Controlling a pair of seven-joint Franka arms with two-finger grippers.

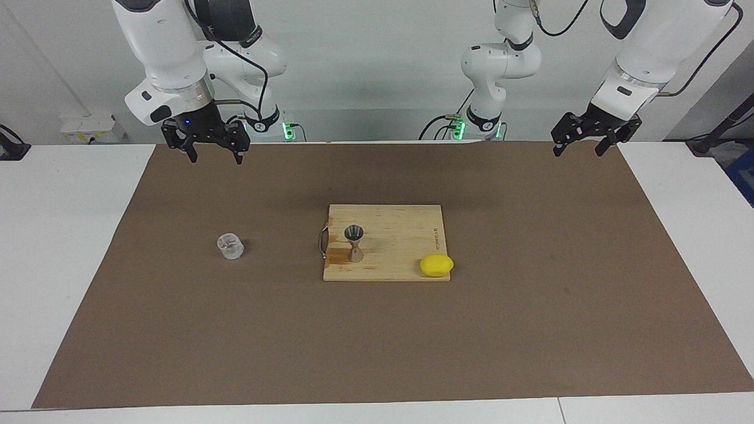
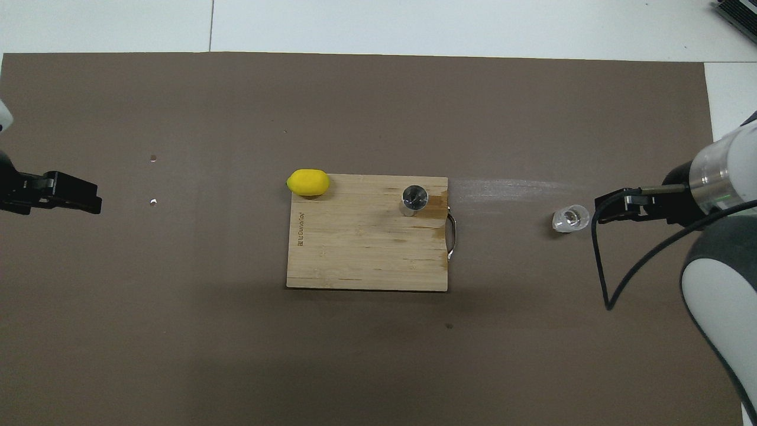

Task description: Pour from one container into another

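the clear cup (image 1: 230, 246) stands upright on the brown mat (image 1: 530, 330), toward the right arm's end, well apart from the steel jigger (image 1: 354, 242) upright on the wooden cutting board (image 1: 400, 235). the right gripper (image 1: 215, 158) hangs high, jaws spread, empty, over mat nearer the robots than the cup. the left gripper (image 1: 578, 151) waits spread and empty over the mat's side edge
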